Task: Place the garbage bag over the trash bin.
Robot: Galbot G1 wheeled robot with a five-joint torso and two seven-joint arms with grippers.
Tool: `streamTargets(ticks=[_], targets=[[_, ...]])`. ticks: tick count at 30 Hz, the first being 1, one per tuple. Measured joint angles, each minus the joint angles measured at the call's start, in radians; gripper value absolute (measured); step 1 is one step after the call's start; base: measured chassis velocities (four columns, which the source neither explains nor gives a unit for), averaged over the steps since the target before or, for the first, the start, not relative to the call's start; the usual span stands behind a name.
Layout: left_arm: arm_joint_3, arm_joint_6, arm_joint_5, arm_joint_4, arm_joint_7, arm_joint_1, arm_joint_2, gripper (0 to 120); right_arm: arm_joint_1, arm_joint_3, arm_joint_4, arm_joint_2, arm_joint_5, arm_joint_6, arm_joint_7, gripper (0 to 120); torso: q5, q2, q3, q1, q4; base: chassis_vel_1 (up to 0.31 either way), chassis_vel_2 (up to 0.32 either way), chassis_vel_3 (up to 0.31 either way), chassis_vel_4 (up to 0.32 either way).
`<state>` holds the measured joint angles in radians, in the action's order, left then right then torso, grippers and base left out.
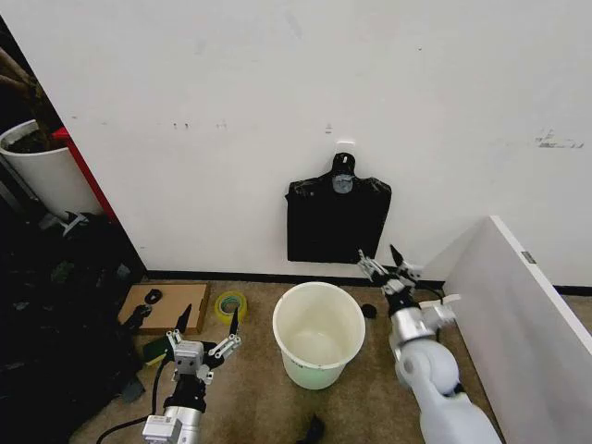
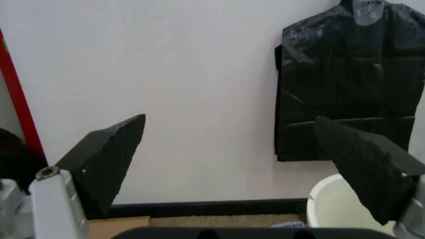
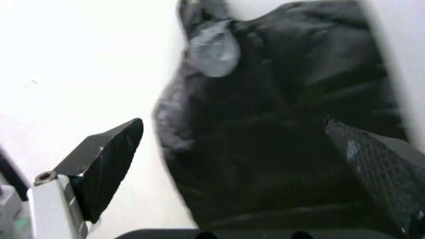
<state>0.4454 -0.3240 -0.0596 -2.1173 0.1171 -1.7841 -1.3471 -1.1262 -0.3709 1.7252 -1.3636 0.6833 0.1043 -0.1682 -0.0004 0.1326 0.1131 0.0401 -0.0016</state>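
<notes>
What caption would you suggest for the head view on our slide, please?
Right gripper, jaws open, reaches toward the black bag bundle hanging on the wall above the white trash bin.

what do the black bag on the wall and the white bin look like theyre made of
The garbage bag hanging on the wall looks like thin glossy plastic film: creased, with soft highlights. The trash bin looks like smooth moulded plastic, white with a pale green tint low down.
</notes>
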Motion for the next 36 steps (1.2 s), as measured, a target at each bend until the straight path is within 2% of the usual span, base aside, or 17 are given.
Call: streamTargets(ticks=[3, 17, 36], targets=[[0.008, -0.008, 0.002, 0.011, -0.002, 0.0, -0.014, 98, 0.071, 0.028, -0.04, 0.0, 0.084, -0.021, -0.047, 100, -0.0004, 0.0, 0.0, 0.0, 0.0, 0.0, 0.0, 0.0, 0.0], [0.056, -0.006, 0.001, 0.002, -0.004, -0.007, -0.034, 98, 0.267, 0.059, -0.212, -0.009, 0.146, -0.028, -0.11, 100, -0.0001, 0.0, 0.0, 0.0, 0.0, 0.0, 0.0, 0.0, 0.0], [0.058, 0.002, 0.003, -0.03, -0.008, -0.018, -0.047, 98, 0.368, 0.08, -0.294, -0.025, 0.159, -0.044, -0.116, 100, -0.0001, 0.0, 0.0, 0.0, 0.0, 0.0, 0.0, 0.0, 0.0]])
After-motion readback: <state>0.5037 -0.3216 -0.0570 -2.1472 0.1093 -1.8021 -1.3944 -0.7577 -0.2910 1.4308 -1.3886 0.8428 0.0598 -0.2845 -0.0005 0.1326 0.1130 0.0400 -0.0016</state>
